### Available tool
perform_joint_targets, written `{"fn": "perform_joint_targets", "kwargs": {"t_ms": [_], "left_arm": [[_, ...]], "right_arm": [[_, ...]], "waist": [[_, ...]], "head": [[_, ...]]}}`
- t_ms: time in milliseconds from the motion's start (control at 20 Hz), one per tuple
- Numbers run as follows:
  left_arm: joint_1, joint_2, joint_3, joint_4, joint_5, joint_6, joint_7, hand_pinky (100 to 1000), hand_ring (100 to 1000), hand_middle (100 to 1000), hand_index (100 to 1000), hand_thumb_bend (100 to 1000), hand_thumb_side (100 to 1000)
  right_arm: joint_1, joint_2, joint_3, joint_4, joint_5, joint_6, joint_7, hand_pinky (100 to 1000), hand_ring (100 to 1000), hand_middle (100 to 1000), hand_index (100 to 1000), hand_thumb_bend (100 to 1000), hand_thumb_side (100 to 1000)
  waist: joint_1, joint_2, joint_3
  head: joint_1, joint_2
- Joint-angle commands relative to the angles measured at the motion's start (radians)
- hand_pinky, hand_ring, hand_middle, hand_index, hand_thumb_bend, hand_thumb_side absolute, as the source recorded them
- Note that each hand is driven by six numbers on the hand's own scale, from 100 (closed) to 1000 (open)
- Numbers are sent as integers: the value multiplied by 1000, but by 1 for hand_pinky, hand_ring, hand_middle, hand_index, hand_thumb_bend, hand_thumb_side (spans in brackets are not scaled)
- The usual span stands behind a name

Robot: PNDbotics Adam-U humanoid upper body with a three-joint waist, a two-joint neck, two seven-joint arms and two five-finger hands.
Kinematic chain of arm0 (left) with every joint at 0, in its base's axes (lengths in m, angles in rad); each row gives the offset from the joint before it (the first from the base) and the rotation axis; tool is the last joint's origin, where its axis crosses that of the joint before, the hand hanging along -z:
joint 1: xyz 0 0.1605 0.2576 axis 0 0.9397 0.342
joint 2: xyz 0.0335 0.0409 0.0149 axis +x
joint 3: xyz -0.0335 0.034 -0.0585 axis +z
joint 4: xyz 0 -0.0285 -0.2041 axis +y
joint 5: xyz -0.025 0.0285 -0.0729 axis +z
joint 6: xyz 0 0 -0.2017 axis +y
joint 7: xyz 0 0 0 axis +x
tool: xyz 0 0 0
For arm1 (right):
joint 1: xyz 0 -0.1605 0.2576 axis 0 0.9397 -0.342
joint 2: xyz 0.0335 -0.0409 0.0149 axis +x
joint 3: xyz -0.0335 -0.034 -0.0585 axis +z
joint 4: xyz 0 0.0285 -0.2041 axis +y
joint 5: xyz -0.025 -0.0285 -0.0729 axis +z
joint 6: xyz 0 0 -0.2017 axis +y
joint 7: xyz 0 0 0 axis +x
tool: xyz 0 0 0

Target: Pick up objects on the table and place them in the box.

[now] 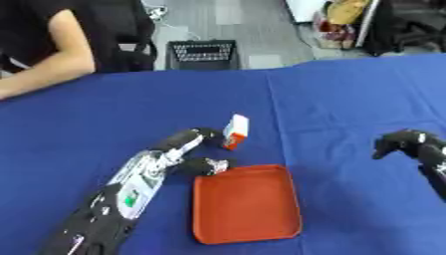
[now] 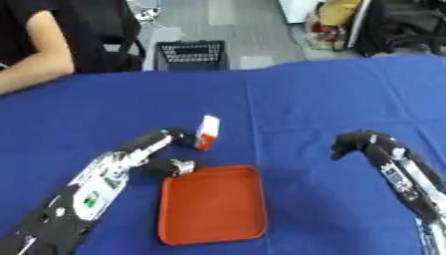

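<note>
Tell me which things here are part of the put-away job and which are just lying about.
Part of the job:
- small white and orange carton, upright on the blue table
- orange tray, nothing in it
- left hand, fingers touching the carton
- right hand, curled, holding nothing

Just lying about:
- black crate on the floor beyond the table
- bags on the floor at the far right

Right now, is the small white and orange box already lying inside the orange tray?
No, the small box stands on the blue cloth beyond the orange tray, at the fingertips of the left hand.
</note>
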Motion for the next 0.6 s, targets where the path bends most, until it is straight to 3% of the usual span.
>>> {"fn": "perform_joint_targets", "kwargs": {"t_ms": [50, 300, 600], "left_arm": [[-13, 1, 13, 26, -18, -7, 6, 1000, 837, 886, 927, 609, 785], [-14, 14, 13, 14, -14, -10, 4, 1000, 838, 885, 926, 602, 778], [-12, 61, 21, -92, 26, 14, 0, 1000, 841, 885, 927, 575, 747]], "right_arm": [[-1, -13, -3, -13, -1, 0, 0, 850, 631, 659, 813, 100, 949], [-1, -13, -4, -12, 0, 0, -1, 850, 631, 659, 813, 100, 949], [2, -15, -5, -11, 2, 0, -2, 849, 631, 660, 813, 100, 948]], "waist": [[-3, -12, 0], [-3, -13, 0], [-2, -16, 5]], "head": [[8, -6], [7, -7], [1, -9]]}}
